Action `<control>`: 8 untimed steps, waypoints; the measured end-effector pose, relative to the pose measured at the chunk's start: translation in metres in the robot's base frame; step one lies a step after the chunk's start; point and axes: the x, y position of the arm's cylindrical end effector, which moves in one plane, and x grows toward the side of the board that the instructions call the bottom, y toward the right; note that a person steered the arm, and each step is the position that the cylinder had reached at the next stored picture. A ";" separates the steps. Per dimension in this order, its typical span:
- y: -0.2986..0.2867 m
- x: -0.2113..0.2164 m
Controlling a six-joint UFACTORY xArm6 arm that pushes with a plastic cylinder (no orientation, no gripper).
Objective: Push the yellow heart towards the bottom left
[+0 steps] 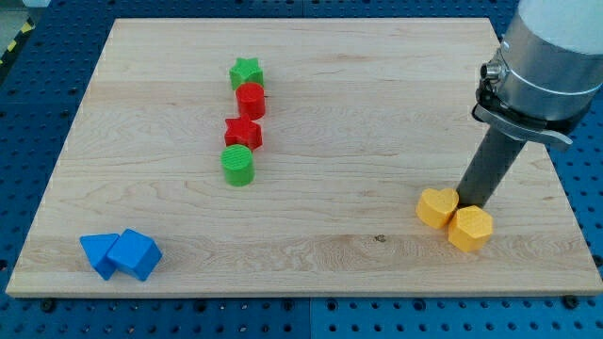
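The yellow heart (436,207) is showing a warm orange-yellow, matching the yellow hexagon (470,229). My tip (468,204) is ending a dark grey rod under a white and silver arm (546,52). The green star (246,71) and green cylinder (237,165) are glowing bright green, the red cylinder (251,99) and red star (243,132) vivid red. Two blue blocks (121,254) are showing saturated blue. The wooden board (377,113) is displaying pale streaked grain over a blue perforated table (38,56).

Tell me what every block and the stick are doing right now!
yellow heart: flat, touching the other yellow block.
yellow block: flat, in front of my tip.
my tip: down, against both yellow blocks.
green star, red blocks, green cylinder: lined up.
blue blocks: touching.
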 end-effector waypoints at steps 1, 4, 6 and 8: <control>-0.010 0.000; -0.084 0.015; -0.092 0.057; -0.152 0.049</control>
